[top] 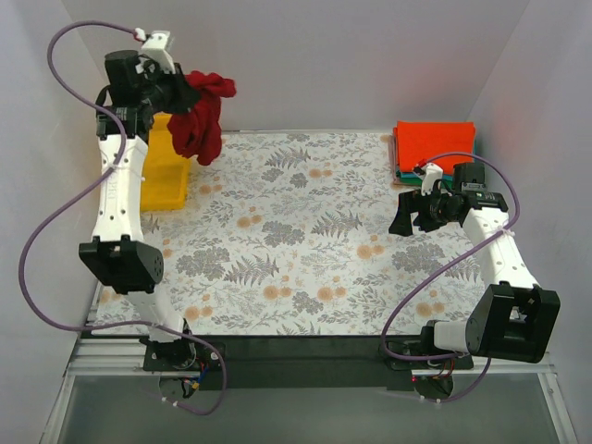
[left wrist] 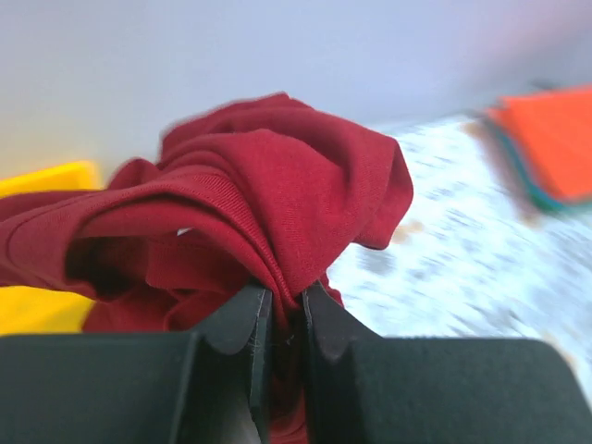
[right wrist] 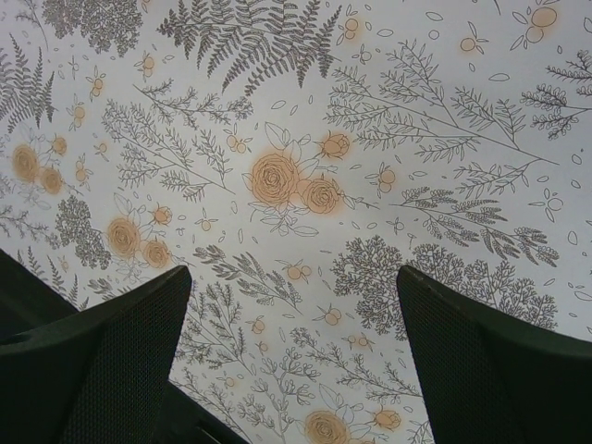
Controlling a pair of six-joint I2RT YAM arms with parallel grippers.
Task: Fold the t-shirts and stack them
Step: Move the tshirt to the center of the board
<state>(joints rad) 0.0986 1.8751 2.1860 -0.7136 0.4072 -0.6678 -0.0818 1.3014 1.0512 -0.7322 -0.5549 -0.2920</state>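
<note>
Although two shirts already lie folded, the orange-red shirt [top: 435,143] on top of the teal shirt [top: 398,172] just beyond our right hand [top: 408,217], we judge the task only about two thirds done. The crimson shirt [left wrist: 268,203] is the one left. It hangs bunched and crumpled from our left hand [left wrist: 277,310], whose fingers are clamped on a fold of it, raised close by the yellow tray [top: 166,180]. Our right hand is spread apart and holds nothing, hovering over the floral cloth [right wrist: 296,176]. What remains, as we see it, is to lay the crimson shirt flat between the hands, fold it, and set it on the stack.
</note>
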